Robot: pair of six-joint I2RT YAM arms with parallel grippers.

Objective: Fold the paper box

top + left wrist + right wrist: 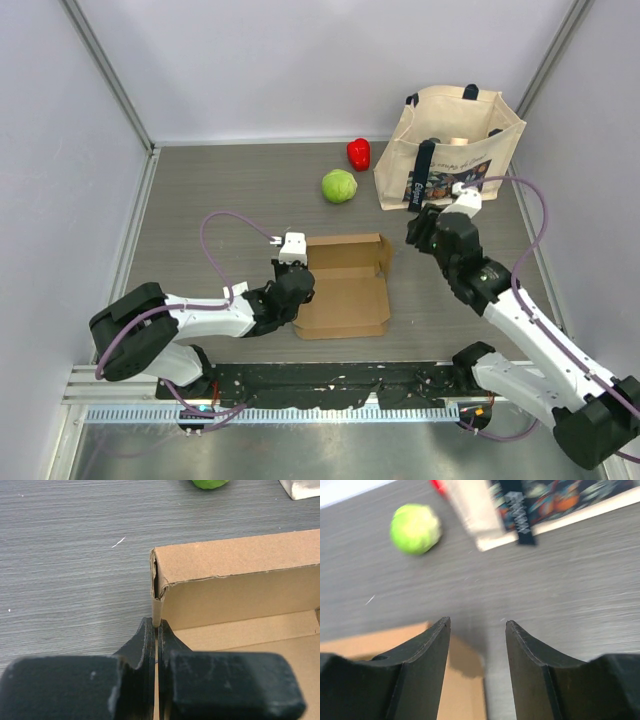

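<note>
Left gripper (156, 624) pinched tight (arm stretched low), right gripper (478, 627) aloft, jaws apart.

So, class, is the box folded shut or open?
Open. The box shows its bare inside, side walls up, no lid over it.

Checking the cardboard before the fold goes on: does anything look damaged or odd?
Yes. The paper box has a ragged, split corner just ahead of where the left gripper pinches its wall. A small white scrap lies on the table nearby.
</note>
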